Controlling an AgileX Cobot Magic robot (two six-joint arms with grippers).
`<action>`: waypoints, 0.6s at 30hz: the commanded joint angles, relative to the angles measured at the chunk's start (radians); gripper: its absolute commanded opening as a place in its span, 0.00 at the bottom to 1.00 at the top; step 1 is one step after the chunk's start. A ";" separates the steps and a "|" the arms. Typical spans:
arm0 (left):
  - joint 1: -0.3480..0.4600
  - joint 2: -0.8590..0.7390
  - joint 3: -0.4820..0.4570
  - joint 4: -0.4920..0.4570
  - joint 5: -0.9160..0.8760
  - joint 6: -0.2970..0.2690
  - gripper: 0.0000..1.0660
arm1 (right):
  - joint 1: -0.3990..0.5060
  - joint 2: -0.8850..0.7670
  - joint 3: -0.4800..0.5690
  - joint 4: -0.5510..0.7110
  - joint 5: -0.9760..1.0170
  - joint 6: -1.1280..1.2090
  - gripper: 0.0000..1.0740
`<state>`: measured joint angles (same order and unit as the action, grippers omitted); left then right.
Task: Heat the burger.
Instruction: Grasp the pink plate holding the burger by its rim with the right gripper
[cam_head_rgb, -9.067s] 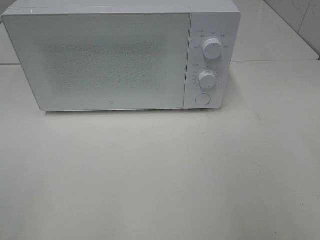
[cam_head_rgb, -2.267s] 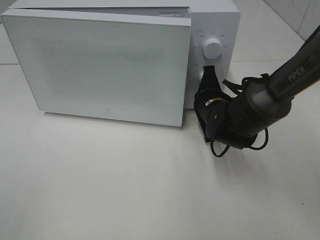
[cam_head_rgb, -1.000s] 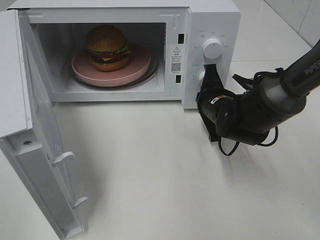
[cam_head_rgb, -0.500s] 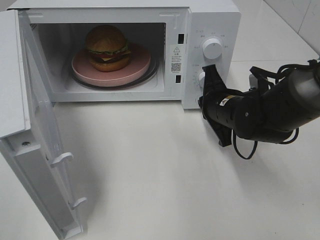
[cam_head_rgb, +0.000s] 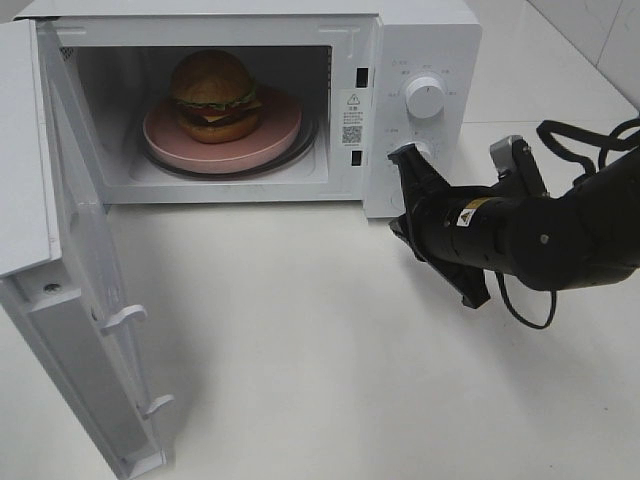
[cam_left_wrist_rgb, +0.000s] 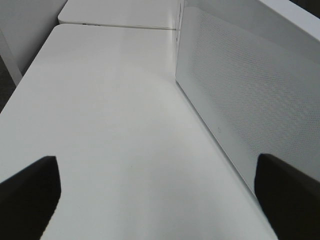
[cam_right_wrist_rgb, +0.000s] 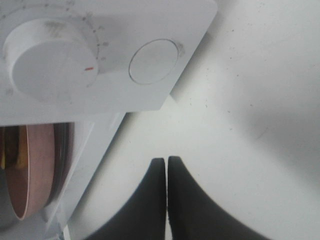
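Kitchen-style counter (cam_head_rgb: 300, 350) with white microwave (cam_head_rgb: 425, 40)

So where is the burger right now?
In the high view, the burger sits on the pink plate inside the microwave, upper left, with the door swung wide open beside it.

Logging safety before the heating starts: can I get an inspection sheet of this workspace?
Surface: white table, clean where visible.
Job's things: burger on pink plate inside microwave; door wide open.
Clutter: nothing seen.
Grippers: left gripper jaws open, empty, beside the door; right gripper jaws shut, empty, near the control panel.
Cables: black cables loop around the right arm.
Surroundings: tiled wall at the back right.
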<state>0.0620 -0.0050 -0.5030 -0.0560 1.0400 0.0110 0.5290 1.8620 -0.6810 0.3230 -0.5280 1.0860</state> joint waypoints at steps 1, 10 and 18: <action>0.002 -0.017 0.003 -0.007 -0.005 0.000 0.92 | -0.004 -0.048 0.001 -0.074 0.087 -0.074 0.01; 0.002 -0.017 0.003 -0.007 -0.005 0.000 0.92 | -0.004 -0.159 -0.001 -0.205 0.335 -0.307 0.03; 0.002 -0.017 0.003 -0.007 -0.005 0.000 0.92 | -0.004 -0.207 -0.085 -0.309 0.745 -0.566 0.03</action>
<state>0.0620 -0.0050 -0.5030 -0.0560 1.0400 0.0110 0.5290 1.6670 -0.7420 0.0480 0.1170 0.5900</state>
